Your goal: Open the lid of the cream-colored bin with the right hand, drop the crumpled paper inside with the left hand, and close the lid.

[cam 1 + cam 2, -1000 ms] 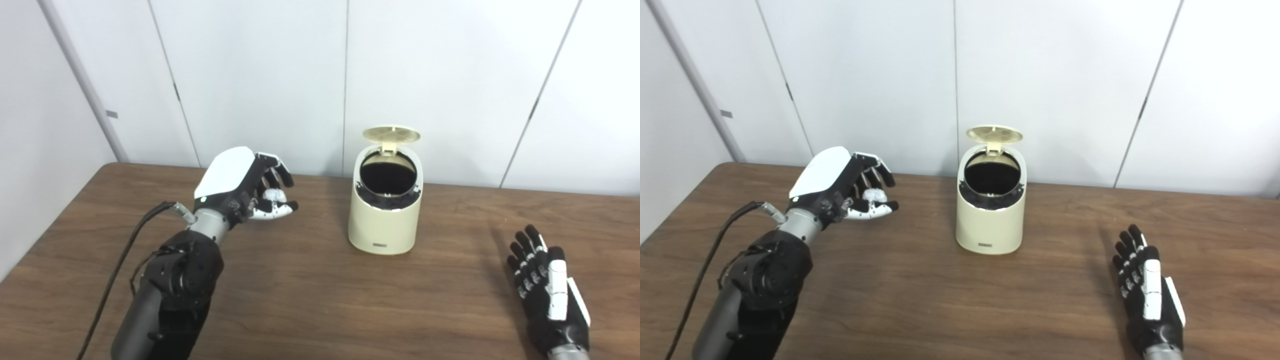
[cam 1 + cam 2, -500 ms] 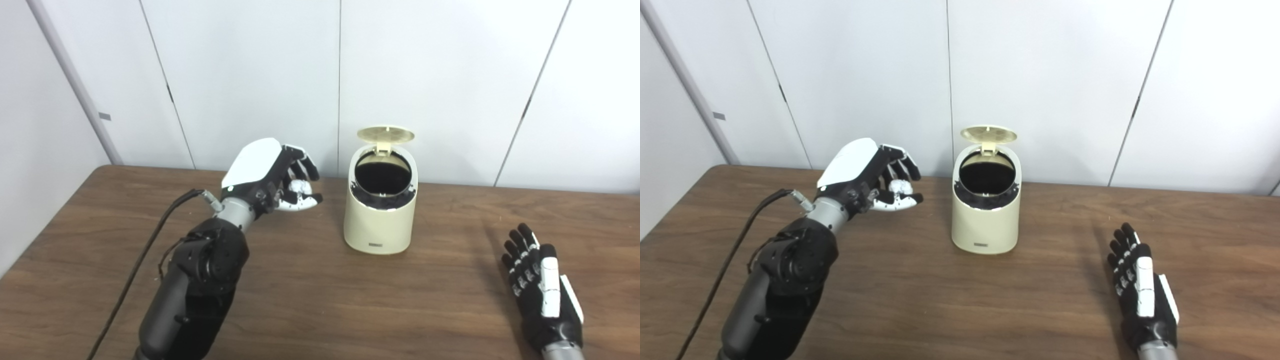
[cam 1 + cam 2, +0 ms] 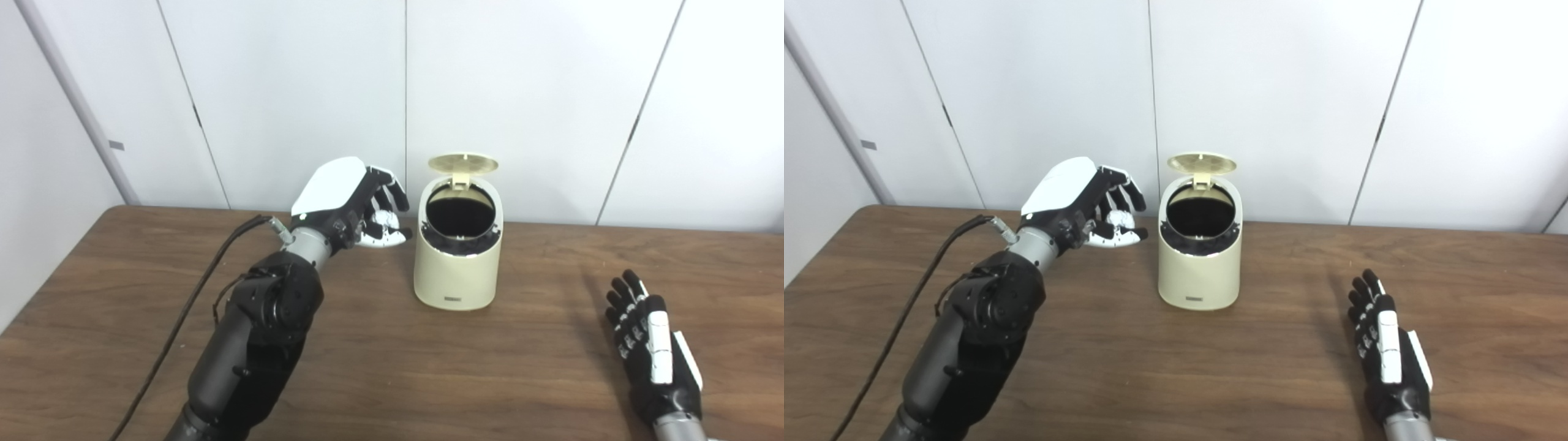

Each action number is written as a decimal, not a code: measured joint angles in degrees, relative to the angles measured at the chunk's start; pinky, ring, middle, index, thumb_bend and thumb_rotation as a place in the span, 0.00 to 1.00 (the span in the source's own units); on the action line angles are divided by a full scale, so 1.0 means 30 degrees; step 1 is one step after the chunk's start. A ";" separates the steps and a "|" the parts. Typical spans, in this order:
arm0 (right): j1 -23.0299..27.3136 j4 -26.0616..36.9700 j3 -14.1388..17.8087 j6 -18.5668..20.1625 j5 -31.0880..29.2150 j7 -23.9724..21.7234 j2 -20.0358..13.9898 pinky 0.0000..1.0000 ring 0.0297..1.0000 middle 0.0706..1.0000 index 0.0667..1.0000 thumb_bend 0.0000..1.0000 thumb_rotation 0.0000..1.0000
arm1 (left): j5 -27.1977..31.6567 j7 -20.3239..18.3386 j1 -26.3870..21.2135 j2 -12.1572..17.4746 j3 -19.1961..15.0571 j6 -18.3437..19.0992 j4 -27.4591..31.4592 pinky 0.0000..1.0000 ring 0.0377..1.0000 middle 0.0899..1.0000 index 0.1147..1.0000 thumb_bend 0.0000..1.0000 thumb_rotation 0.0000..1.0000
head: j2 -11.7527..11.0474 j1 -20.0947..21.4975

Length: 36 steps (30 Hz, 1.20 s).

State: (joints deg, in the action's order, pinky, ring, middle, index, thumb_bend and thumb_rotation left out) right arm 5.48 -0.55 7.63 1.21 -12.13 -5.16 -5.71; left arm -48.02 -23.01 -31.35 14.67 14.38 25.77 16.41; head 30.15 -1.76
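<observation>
Now left hand (image 3: 352, 205) grips crumpled paper (image 3: 384, 218) beside open bin (image 3: 456, 257).

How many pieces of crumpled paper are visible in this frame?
1. The crumpled paper sits in the left robot hand, raised just left of the open cream-colored bin. The bin's dark interior could hide more; the right robot hand holds none.
</observation>
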 measured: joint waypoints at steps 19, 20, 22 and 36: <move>0.0079 -0.0045 -0.0006 -0.0041 0.0019 0.0297 0.0190 1.00 0.98 0.96 0.98 0.50 0.97 | 0.0137 0.0388 -0.1507 -0.1275 0.0477 -0.0053 -0.1695 0.31 0.35 0.44 0.46 0.47 0.00 | -0.0264 0.0498; 0.0079 -0.0046 0.0001 -0.0040 0.0006 0.0302 0.0196 1.00 0.98 0.96 0.98 0.50 0.96 | 0.0143 0.0548 -0.1622 -0.1382 0.0499 -0.0067 -0.1912 0.31 0.35 0.44 0.47 0.47 0.00 | -0.0264 0.0498; 0.0084 -0.0047 0.0011 -0.0040 -0.0021 0.0324 0.0232 1.00 0.97 0.96 0.97 0.50 0.95 | 0.0167 0.0852 -0.1805 -0.1569 0.0506 -0.0094 -0.2272 0.30 0.35 0.44 0.48 0.47 0.00 | -0.0264 0.0527; 0.0219 -0.0215 0.0093 -0.0092 -0.0092 0.0368 0.0301 1.00 0.97 0.95 0.97 0.48 0.95 | 0.0462 0.2356 -0.1973 -0.2670 0.0858 -0.0279 -0.3998 0.27 0.35 0.42 0.49 0.46 0.00 | -0.0410 0.0674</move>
State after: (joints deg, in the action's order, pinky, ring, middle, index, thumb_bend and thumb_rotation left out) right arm 6.13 -1.19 7.91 0.93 -12.40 -4.06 -4.81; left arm -46.63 -15.94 -37.27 6.66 16.95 24.93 4.41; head 28.92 0.26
